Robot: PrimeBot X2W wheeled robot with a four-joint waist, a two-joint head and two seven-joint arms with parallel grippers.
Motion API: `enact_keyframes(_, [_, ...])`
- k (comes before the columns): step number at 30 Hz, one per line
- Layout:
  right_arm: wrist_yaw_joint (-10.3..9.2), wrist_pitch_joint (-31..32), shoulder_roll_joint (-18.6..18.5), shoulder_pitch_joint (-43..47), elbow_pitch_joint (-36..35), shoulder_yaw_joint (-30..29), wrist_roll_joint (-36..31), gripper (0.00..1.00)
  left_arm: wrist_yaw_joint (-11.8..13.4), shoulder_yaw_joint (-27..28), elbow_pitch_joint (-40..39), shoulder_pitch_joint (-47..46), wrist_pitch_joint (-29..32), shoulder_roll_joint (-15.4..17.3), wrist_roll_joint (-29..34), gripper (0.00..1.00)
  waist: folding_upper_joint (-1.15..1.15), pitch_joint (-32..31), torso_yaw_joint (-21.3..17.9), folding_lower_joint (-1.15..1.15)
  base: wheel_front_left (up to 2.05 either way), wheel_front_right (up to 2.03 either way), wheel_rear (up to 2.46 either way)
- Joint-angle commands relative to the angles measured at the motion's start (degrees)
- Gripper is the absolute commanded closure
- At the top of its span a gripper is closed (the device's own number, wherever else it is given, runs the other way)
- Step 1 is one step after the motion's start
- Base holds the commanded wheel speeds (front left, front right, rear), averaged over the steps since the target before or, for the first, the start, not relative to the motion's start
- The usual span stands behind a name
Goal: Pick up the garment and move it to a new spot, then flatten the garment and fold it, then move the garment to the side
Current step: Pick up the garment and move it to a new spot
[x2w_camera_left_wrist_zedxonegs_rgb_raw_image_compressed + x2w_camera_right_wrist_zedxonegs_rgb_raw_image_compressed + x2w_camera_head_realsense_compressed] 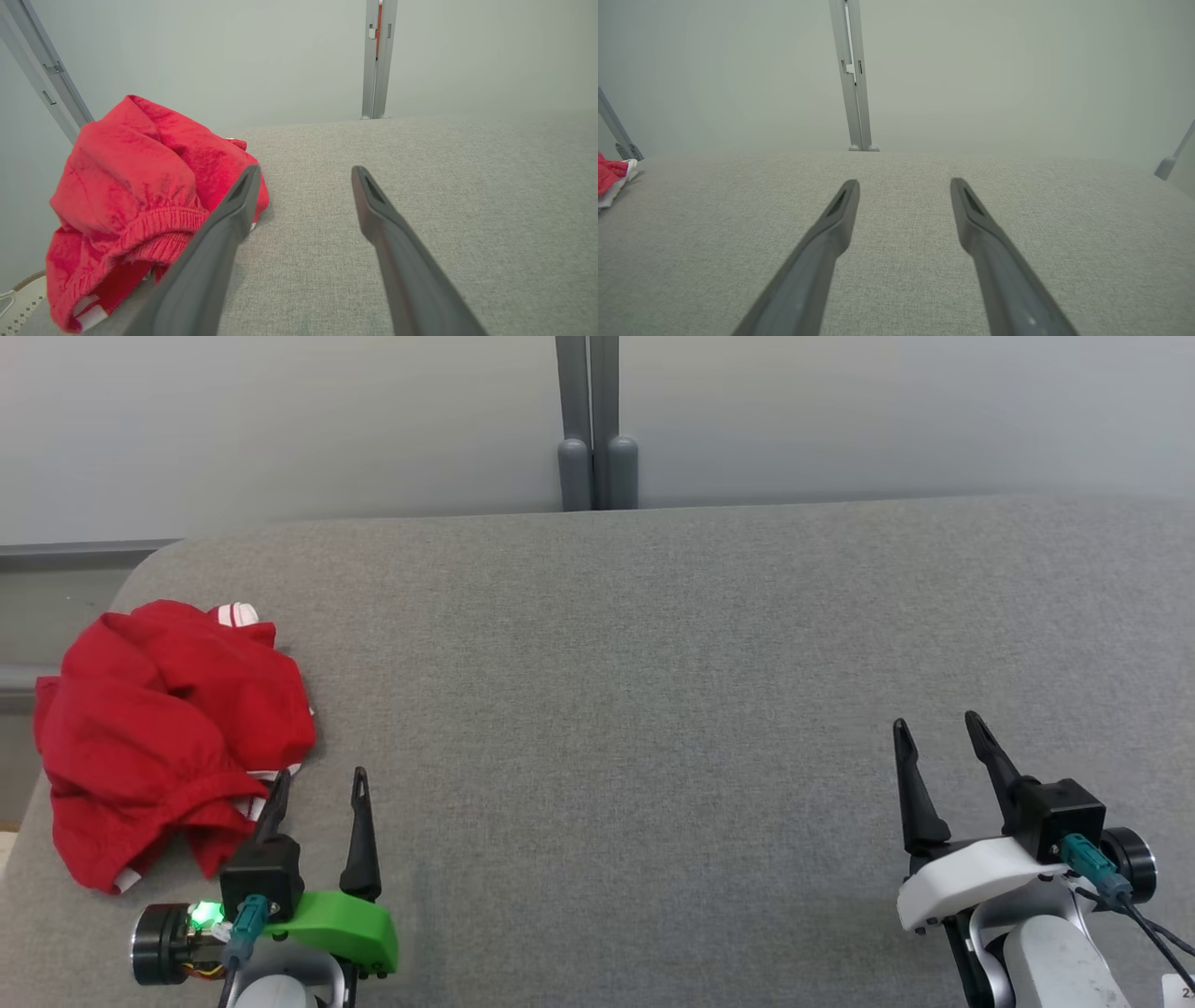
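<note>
In the head view, the red garment [168, 737] is lying crumpled at the left edge of the grey padded surface [653, 709]. The left gripper [322, 775] is sitting just beside its near right corner, fingers spread and empty, and the right gripper [935, 721] is waiting well apart on the right, equally spread and empty. In the left wrist view, the garment [135, 186] is bunching up left of the parted fingers; whether they are touching it, I cannot tell. In the right wrist view, the garment [609, 175] is peeking in at the far left.
</note>
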Motion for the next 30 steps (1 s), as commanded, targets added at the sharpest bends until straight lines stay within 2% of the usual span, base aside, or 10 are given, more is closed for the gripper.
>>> enact_keyframes(1, [0.03, -0.17, -0.15, -0.16, -0.07, 0.09, -0.14, 0.0, 0.16, 0.05, 0.11, -0.75, -0.2, 0.36, -0.21, 0.0, 0.0, 0.1, 1.52, 0.0, 0.0, 0.0, 0.0])
enact_keyframes(6, [0.03, -0.17, -0.15, 0.44, -0.27, 0.52, 0.03, 0.0, 0.07, 0.15, 0.41, -0.73, -0.13, 0.34, -0.61, 0.0, 0.0, 0.32, 6.06, 0.0, 0.0, 0.0, 0.0])
enact_keyframes(16, [0.03, -0.17, -0.17, 0.46, 0.03, 2.09, 0.8, 0.0, -0.07, 0.81, 0.94, -0.35, -0.13, 0.33, -0.71, 0.0, 0.0, 1.55, 19.44, 0.0, 0.0, 0.0, 0.0])
enact_keyframes(22, [0.03, -0.17, -0.17, -0.07, 0.47, 3.01, 0.49, 0.0, 0.35, 1.6, 1.11, 0.77, -0.13, 0.28, -1.43, 0.0, 0.0, 2.0, 25.86, 0.0, 0.0, 0.0, 0.0])
enact_keyframes(25, [0.03, -0.17, -0.17, -0.45, 0.69, 3.47, 0.26, 0.0, 0.59, 1.84, 1.29, 1.06, -0.14, 0.29, -1.93, 0.0, 0.0, 2.26, 28.09, 0.0, 0.0, 0.0, 0.0])
enact_keyframes(30, [0.01, -0.17, -0.32, -2.25, 1.77, 5.73, -0.21, 0.0, 1.55, 2.79, 0.2, 1.66, -0.13, 0.26, -3.28, 0.0, 0.0, 3.6, 28.81, 0.0, 0.0, 0.0, 0.0])
